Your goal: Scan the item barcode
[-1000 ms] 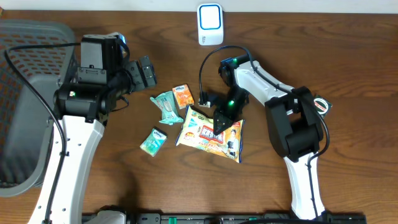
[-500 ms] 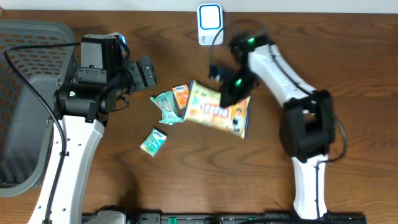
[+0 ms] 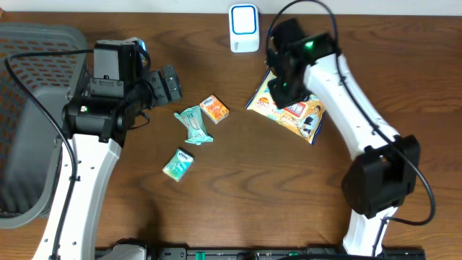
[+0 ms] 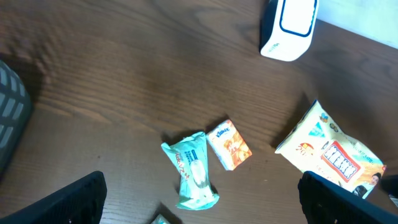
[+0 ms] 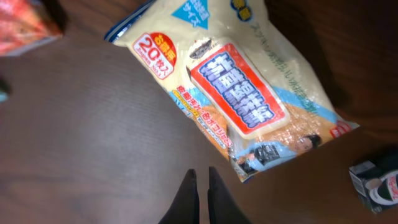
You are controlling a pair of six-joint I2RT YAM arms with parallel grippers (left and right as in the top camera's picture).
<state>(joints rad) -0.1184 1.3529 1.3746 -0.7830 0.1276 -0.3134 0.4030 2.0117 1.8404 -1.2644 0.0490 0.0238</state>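
Item one: we list a pack of wipes, cream-yellow with a red label panel, blue trim at one end and printed script, sealed, printed face up, lying at a slant over the bench. Item two: we list a scanner (image 3: 244,27), white with a blue-framed face, at the bench's far edge, near the pack but apart from it.
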